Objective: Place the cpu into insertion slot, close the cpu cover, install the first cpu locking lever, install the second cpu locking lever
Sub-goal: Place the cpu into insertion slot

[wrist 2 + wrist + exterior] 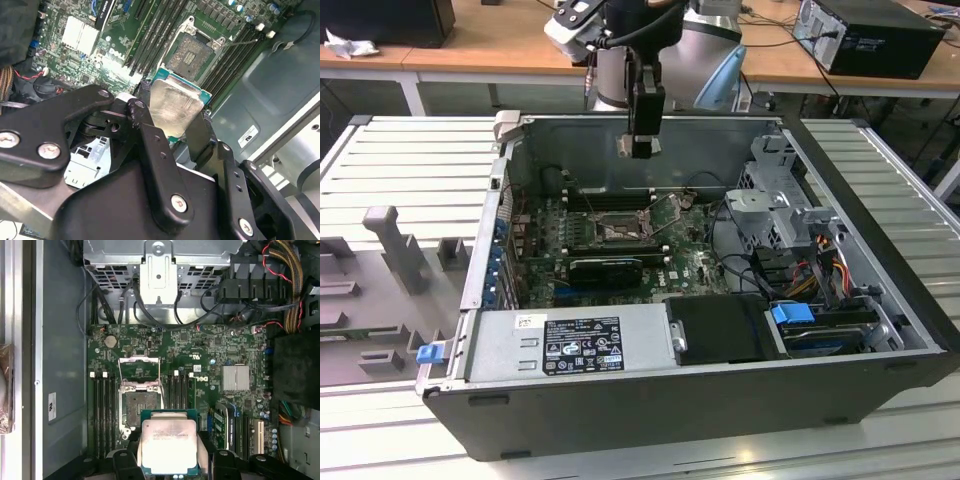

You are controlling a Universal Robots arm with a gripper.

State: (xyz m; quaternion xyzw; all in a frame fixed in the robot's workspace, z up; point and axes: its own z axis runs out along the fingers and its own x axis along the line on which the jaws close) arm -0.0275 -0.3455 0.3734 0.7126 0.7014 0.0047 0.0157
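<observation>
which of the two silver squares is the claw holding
The cpu: smooth pale top, green edge, gripped in the claw above the motherboard. The other, a ribbed heatsink, sits fixed on it.

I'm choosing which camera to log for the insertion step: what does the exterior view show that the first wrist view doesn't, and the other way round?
Exterior view: the whole open computer case on the slatted table, its labelled power supply, and the gripper hanging high above the motherboard.
First wrist view: the cpu face-on, clamped between the gripper's fingers, with the empty insertion slot in sight past it and the cpu cover swung open.
Shared: the green motherboard, the slot and the black memory slots.
</observation>
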